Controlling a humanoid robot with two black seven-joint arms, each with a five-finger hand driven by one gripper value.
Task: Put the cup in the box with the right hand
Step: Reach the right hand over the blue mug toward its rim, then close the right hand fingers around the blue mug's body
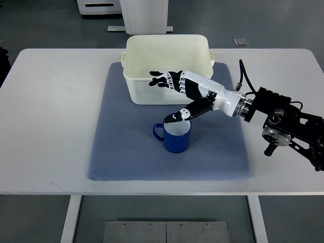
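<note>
top view, right hand (174, 96) open above blue cup (175, 136), box (168, 67) just behind

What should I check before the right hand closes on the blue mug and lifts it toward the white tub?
1. Blue ceramic mug upright on the blue-grey mat: ok.
2. Right hand at the mug: thumb at the rim, other fingers spread over the tub; not ok for a grasp.
3. Mug handle facing left, away from the hand: ok.
4. White plastic tub open, nothing visible inside: ok.
5. Thumb contact with the rim: cannot tell.
6. Left arm: not in view.
</note>
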